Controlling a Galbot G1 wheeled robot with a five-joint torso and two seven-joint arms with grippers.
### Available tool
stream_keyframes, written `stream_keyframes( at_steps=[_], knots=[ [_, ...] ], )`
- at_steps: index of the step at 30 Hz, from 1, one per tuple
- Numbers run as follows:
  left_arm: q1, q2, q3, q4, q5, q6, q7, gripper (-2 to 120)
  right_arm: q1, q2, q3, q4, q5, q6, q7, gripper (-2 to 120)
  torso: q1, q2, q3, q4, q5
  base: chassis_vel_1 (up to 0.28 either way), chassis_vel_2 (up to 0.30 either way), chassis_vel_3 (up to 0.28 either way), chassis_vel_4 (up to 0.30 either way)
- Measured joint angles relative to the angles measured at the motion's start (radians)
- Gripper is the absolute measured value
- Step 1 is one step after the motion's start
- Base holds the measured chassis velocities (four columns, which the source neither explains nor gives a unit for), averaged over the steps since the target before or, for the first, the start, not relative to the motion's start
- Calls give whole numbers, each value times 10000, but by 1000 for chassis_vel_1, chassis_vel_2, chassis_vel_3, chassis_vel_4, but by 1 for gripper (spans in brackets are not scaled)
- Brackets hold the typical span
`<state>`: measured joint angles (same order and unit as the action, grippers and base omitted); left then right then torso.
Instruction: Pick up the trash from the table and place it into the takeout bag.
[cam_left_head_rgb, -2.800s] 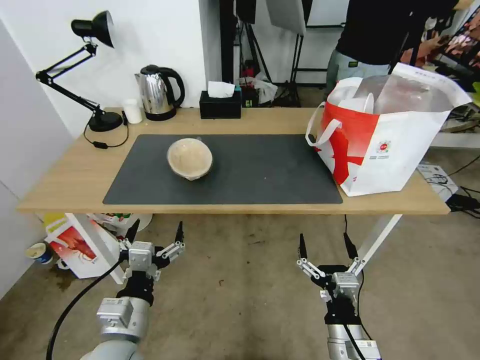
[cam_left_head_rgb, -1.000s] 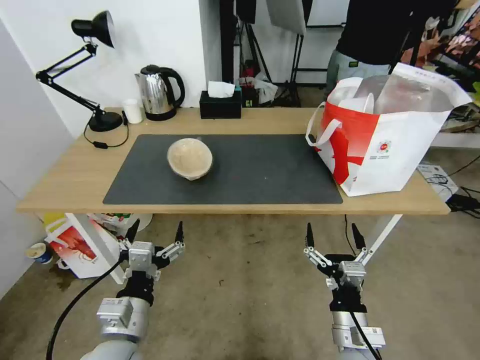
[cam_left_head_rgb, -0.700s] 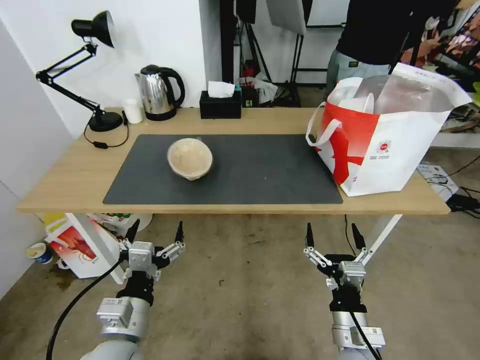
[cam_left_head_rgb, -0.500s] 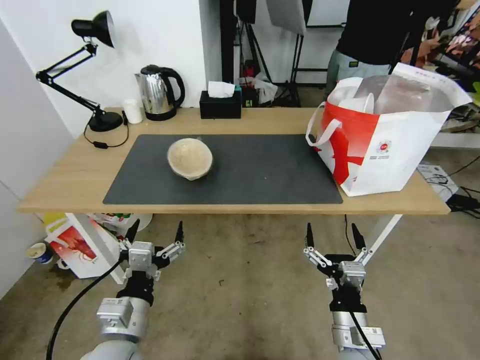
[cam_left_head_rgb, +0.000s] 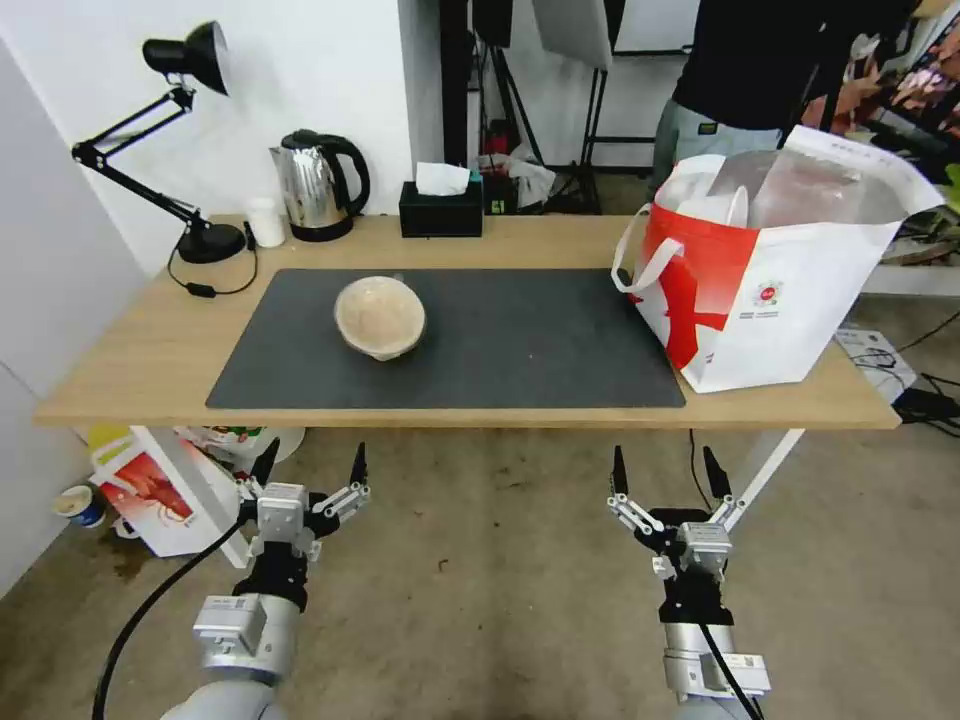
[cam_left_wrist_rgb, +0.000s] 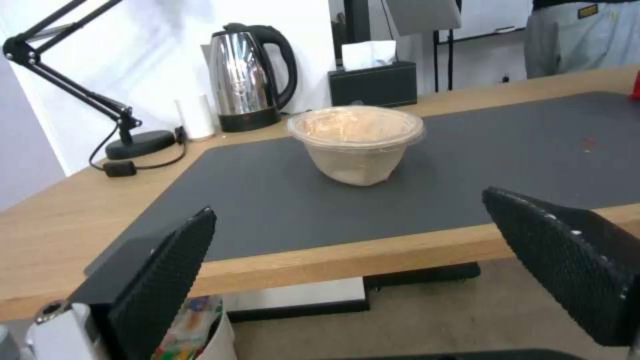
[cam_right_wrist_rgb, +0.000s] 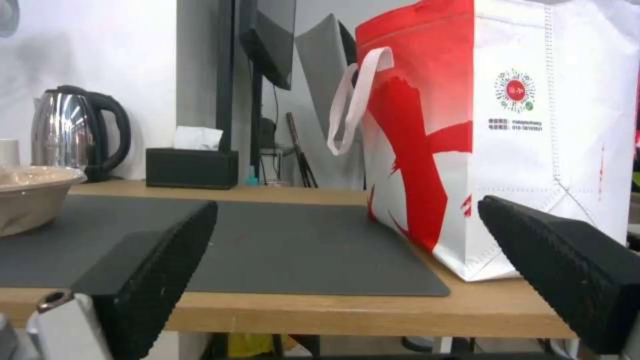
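beige lidded round bowl (cam_left_head_rgb: 380, 317) on matte grey mat (cam_left_head_rgb: 520, 340).

On the table (cam_left_head_rgb: 130, 340), lying across its middle: the mat (cam_left_head_rgb: 520, 350). On the mat, toward its left half: the lidded bowl (cam_left_head_rgb: 379, 317). Right of the mat, touching its right edge and standing upright at the table's right end: the takeout bag (cam_left_head_rgb: 790, 290). Behind the mat, along the table's far edge: tissue box (cam_left_head_rgb: 440, 208) near the middle, kettle (cam_left_head_rgb: 318, 186) left of it, small cup (cam_left_head_rgb: 265, 221) further left, lamp (cam_left_head_rgb: 180, 140) at the far left corner. Before the table, below its near edge: left gripper (cam_left_head_rgb: 309, 462), right gripper (cam_left_head_rgb: 665, 470).
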<state>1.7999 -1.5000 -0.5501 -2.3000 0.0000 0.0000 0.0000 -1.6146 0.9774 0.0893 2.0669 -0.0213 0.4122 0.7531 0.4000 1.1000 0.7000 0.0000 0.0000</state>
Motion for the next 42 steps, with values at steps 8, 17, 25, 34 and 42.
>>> stream_keyframes(
  at_steps=[8, 17, 25, 34, 42],
  knots=[
    [-3, 0, 0, 0, -4, 4, 0, 100, 0, 0, 0, 0, 0, 0, 0, 100, 0, 0, 0, 0, 0, 0, 0, 0, 0],
    [-658, -382, 1, -237, -1851, 1556, -528, 100, 0, 0, 0, 0, 0, 0, 0, 100, 0, 0, 0, 0, 0, 0, 0, 0, 0],
    [-1323, -781, 9, -482, -3746, 3164, -1080, 100, 0, 0, -1, 0, 0, 0, 0, 100, 0, 0, 0, 0, 0, 0, 0, 0, 0],
    [-1247, -740, -39, -1033, -4482, 3642, -1095, 100, 0, 0, 0, 0, 0, 0, 0, 100, 1, 0, 1, -1, -2, 0, 0, 0, 0],
    [-999, -590, -157, -2051, -5869, 4508, -1010, 100, 0, 0, 0, 0, -1, 0, 0, 100, 0, 2, 0, 0, -2, 0, 0, 0, 0]
  ],
)
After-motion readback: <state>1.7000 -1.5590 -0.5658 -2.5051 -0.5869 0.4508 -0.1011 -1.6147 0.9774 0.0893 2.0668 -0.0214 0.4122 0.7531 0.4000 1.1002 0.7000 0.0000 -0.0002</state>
